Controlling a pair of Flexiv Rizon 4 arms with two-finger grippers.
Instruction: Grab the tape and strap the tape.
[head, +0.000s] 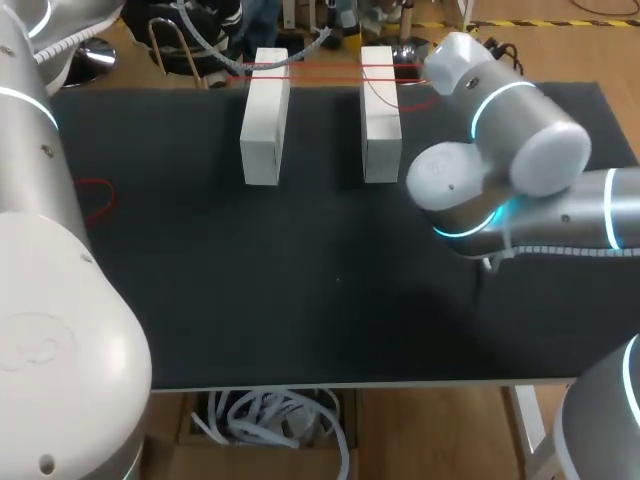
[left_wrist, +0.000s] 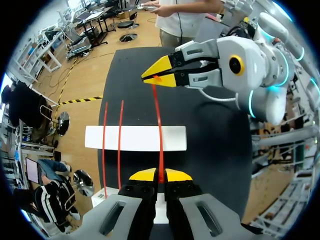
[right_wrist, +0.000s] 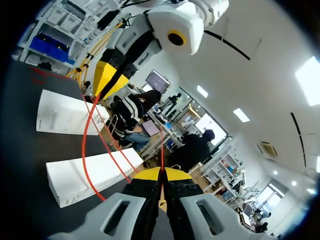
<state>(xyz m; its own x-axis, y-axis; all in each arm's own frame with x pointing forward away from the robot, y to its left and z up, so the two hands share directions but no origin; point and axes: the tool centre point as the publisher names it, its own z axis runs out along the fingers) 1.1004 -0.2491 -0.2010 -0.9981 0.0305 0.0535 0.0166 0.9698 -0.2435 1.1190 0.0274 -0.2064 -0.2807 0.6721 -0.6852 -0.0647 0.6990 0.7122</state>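
Left wrist view, near to far. Left gripper (left_wrist: 160, 175): clenched on the red tape (left_wrist: 160, 150), fingertips meeting on the strand. It sits above the nearer white block (left_wrist: 100, 196). From there the tape runs straight ahead, slack, across the short width of the farther white block (left_wrist: 135, 138). It then passes over bare table (left_wrist: 215, 140) to the right gripper (left_wrist: 157, 76), likewise clamped on it. Two further runs of tape cross the same block beside the held strand.

Finding: the tape's long axis lies gripper to gripper, square to both blocks' length. Neither arm is nearer; each holds one end.

Judgement: the coming move depends on taking up the slack while an end is carried round the blocks
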